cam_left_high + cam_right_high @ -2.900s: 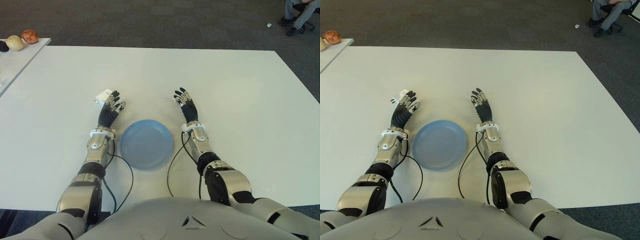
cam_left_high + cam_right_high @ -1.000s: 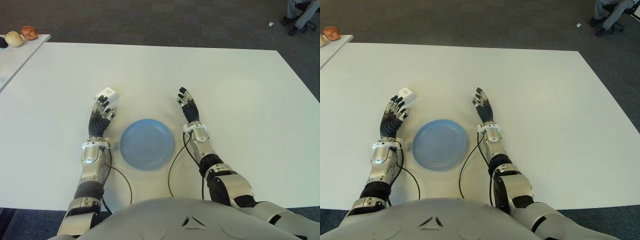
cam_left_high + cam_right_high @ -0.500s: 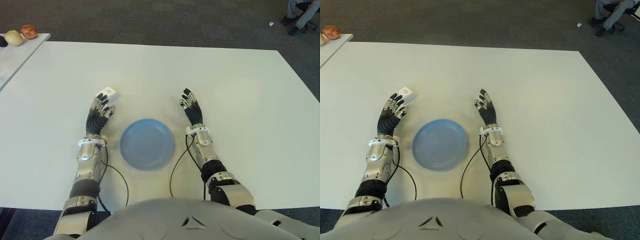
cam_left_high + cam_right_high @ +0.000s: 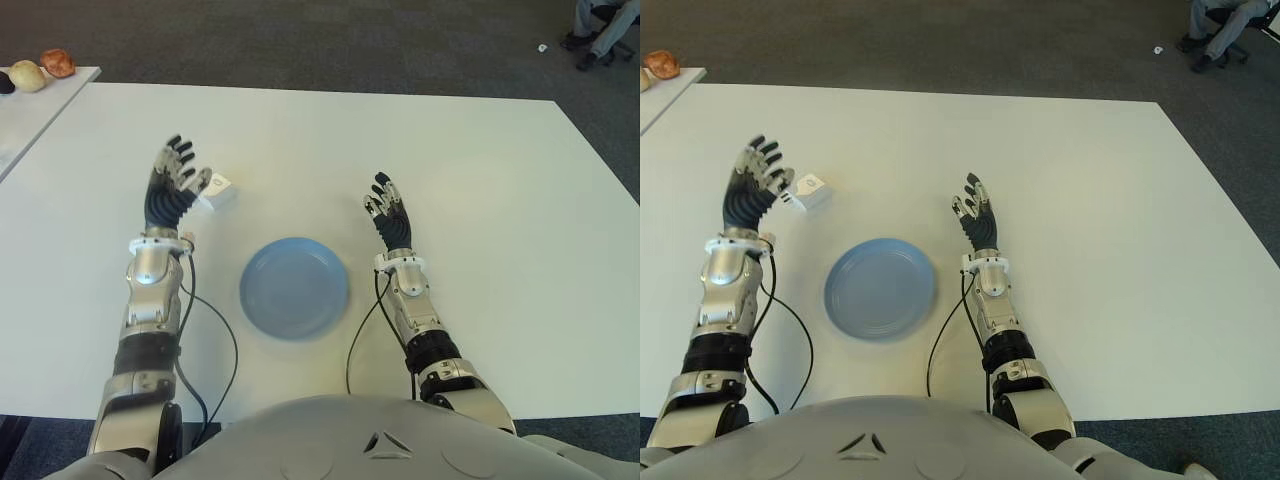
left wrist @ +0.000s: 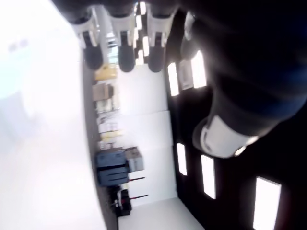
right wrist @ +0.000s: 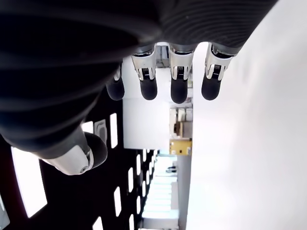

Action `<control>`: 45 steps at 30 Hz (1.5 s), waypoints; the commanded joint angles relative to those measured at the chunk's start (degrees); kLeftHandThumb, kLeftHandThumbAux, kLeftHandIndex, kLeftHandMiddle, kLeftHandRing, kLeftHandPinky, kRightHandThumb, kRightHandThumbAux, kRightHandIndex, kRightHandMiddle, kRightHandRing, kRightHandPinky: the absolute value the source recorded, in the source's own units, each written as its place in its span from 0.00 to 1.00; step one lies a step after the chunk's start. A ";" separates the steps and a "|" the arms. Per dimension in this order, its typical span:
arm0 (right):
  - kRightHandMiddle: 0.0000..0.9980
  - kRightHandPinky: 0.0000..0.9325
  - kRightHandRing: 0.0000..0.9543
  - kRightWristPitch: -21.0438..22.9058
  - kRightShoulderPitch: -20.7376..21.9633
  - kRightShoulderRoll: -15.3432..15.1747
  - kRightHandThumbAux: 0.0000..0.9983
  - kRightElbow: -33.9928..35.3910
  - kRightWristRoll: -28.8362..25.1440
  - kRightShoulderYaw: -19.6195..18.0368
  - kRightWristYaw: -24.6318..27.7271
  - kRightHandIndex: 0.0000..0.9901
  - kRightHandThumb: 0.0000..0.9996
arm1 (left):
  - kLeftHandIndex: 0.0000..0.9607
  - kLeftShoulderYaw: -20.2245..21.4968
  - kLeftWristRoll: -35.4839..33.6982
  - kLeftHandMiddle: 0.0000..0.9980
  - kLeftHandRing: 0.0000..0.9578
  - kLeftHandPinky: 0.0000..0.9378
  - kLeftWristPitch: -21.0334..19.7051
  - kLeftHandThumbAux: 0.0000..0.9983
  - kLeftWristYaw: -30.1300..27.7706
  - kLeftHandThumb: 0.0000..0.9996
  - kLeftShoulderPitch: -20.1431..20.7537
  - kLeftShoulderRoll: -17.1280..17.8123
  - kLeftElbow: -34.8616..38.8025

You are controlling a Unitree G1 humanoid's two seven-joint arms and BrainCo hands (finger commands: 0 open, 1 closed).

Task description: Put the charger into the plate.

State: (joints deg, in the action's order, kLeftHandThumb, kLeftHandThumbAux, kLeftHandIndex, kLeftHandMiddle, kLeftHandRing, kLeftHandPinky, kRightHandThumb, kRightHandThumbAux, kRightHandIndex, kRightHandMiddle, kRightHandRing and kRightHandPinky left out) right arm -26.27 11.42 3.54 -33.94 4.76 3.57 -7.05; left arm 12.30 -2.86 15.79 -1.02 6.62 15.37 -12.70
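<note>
White charger [image 4: 217,190] sits on the table [image 4: 480,180] at centre-left, above-left of the empty blue plate [image 4: 294,287]; left hand [image 4: 172,190] beside it, fingers spread, holding nothing; right hand [image 4: 391,215] right of plate, fingers extended, empty.

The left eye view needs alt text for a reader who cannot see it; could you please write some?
A white charger lies on a white table, beside the fingertips of the robot's raised, open left hand. An empty blue plate sits nearer the robot, between its arms, with the open right hand to the plate's right.
</note>
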 commanded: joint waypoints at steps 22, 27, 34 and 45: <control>0.07 0.09 0.07 3.76 -3.48 2.50 0.58 3.56 -0.34 2.63 -0.53 0.01 0.06 | 0.08 -1.90 13.67 0.09 0.10 0.15 0.58 0.65 3.18 0.30 21.08 12.77 -9.65; 0.07 0.10 0.08 3.96 -3.69 2.69 0.58 4.03 -0.28 2.92 -0.63 0.01 0.05 | 0.08 -6.27 19.00 0.08 0.10 0.15 2.47 0.62 4.53 0.28 25.60 14.22 -16.64; 0.08 0.13 0.09 4.36 -4.28 2.97 0.59 5.10 -0.70 3.28 -0.55 0.00 0.06 | 0.05 -17.54 32.75 0.05 0.06 0.10 0.44 0.55 13.77 0.23 35.37 13.06 -32.52; 0.09 0.14 0.10 4.36 -5.36 2.75 0.58 6.27 -1.10 3.78 -0.15 0.01 0.05 | 0.00 -31.28 45.19 0.00 0.01 0.01 -0.74 0.46 25.86 0.13 40.58 13.50 -53.46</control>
State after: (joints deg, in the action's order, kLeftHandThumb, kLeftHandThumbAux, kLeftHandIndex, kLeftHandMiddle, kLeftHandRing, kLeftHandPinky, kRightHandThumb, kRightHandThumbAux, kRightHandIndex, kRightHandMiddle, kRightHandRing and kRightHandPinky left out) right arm -22.71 7.71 3.15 -28.13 4.21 6.74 -7.47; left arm -15.32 38.97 16.30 22.56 47.84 28.39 -60.39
